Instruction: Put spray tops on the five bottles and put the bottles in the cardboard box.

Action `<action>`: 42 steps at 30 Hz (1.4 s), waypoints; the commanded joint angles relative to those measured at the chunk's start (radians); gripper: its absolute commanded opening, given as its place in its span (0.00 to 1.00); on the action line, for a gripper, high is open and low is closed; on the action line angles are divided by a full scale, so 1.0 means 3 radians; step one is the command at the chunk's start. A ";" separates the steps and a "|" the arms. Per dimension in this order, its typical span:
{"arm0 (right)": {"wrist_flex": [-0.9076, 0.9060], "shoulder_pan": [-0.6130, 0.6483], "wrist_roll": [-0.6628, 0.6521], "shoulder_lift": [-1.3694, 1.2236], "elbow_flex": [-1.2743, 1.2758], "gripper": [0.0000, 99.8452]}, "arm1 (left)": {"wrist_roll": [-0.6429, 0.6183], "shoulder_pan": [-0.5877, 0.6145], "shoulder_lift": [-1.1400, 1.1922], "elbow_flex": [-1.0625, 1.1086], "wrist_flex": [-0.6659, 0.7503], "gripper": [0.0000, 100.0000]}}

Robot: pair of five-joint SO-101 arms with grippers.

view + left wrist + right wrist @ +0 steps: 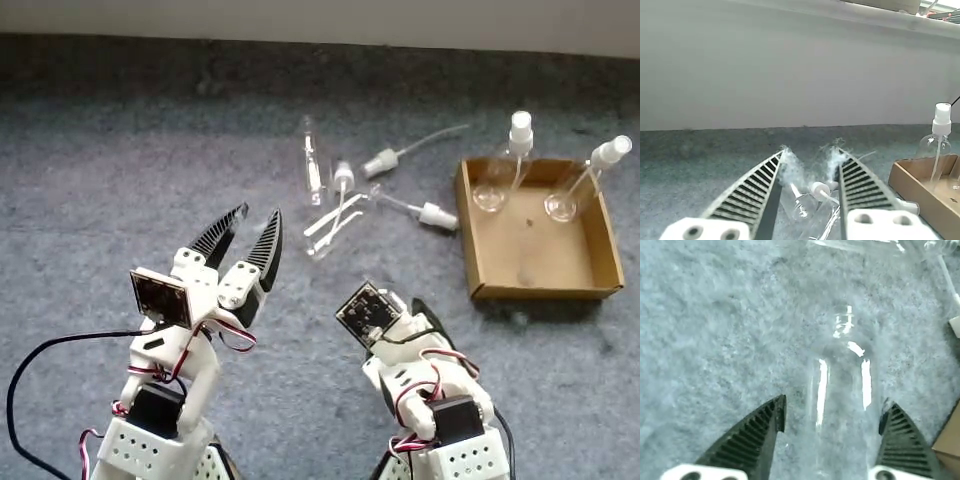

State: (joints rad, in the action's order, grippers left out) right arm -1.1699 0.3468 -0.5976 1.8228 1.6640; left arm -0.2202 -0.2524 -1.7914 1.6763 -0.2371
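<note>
Bottles counted: five.
- Two stand upright in the cardboard box (545, 291) at the right of the high view, along its far side. The left boxed bottle (505, 162) and the right boxed bottle (585, 180) each have a spray top fitted.
- Two lie on the grey counter (120, 140) at upper centre. One is a bare bottle (312, 165). Just beside it is a second bare bottle (338, 205) with a loose white top lying across it.
- The fifth bottle (842, 385) is uncapped and lies on the counter between the fingers of the right end effector (834, 401), neck pointing away from the wrist.

Spray tops counted: five, two fitted and three loose.
- The first loose spray top (381, 162) lies right of the first bare bottle, its dip tube trailing toward the upper right.
- The second loose spray top (437, 215) lies just left of the box, its tube running back toward the second bare bottle.
- The third loose spray top lies across the second bare bottle.

Left end effector (260, 212): sits at lower left of the high view with fingers apart and nothing between them. It points toward the two lying bottles and is apart from them.

Right end effector: fingers are spread wide on either side of the fifth bottle. A gap shows on one side. I cannot tell whether the other side touches.
</note>
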 commanded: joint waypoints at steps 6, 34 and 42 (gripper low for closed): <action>-0.0187 0.0018 -0.0051 -0.0289 -0.0606 0.26 | 0.0026 0.0038 -0.0049 0.0064 -0.0010 0.12; -0.0105 0.0038 0.0256 -0.4887 -0.3250 0.26 | 0.0041 0.0043 -0.0049 0.0064 -0.0010 0.12; -0.0110 0.0038 0.0256 -0.5582 -0.3434 0.26 | 0.0041 0.0043 -0.0049 0.0064 -0.0010 0.12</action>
State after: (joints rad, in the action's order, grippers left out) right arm -1.2175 0.3452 -0.5317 0.1811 0.6866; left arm -0.2202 -0.2524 -1.7914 1.6763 -0.2371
